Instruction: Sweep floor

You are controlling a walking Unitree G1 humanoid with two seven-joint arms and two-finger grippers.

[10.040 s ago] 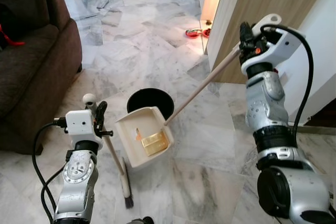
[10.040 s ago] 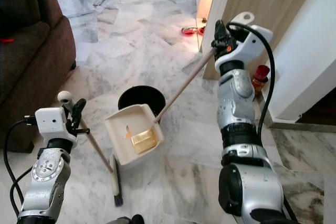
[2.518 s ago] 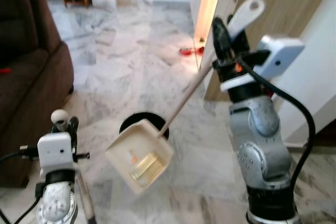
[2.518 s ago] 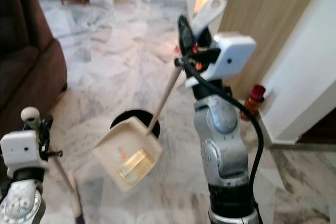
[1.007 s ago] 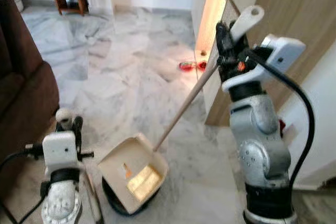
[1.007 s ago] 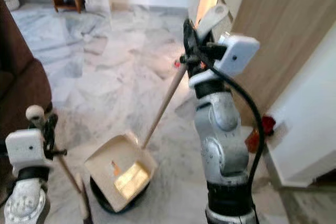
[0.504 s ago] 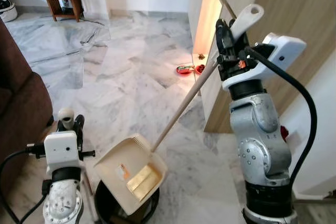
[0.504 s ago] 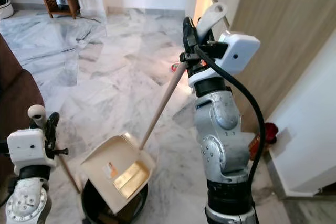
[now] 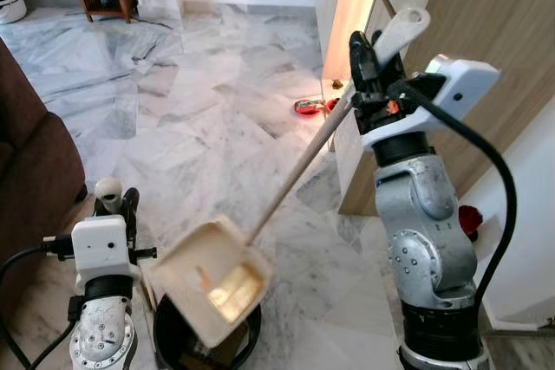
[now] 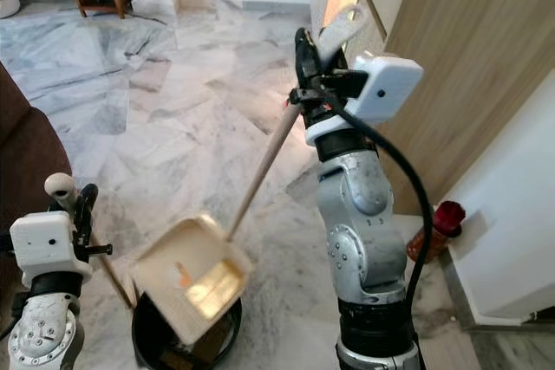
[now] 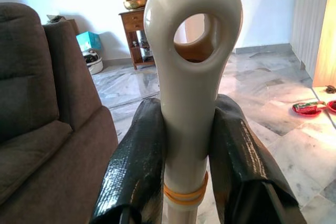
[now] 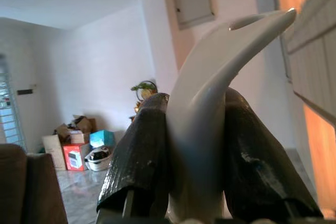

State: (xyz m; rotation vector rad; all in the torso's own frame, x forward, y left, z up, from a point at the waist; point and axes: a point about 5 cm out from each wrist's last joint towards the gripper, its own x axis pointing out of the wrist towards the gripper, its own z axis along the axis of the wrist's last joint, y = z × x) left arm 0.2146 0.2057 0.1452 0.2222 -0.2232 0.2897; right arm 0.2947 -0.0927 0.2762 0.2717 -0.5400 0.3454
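Bright daylit room; warm orange glow spills from doorway (image 9: pixel 347 6) onto marble floor (image 9: pixel 199 119). Dustpan (image 9: pixel 212 279) motion-blurred. Wrist views sharp close up, backgrounds soft w/ white glare.

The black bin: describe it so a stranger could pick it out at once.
Start from the brown sofa on the robot's left and go right across the marble floor. The black bin stands there beneath the tilted cream dustpan. It is the one round, dark, open container.
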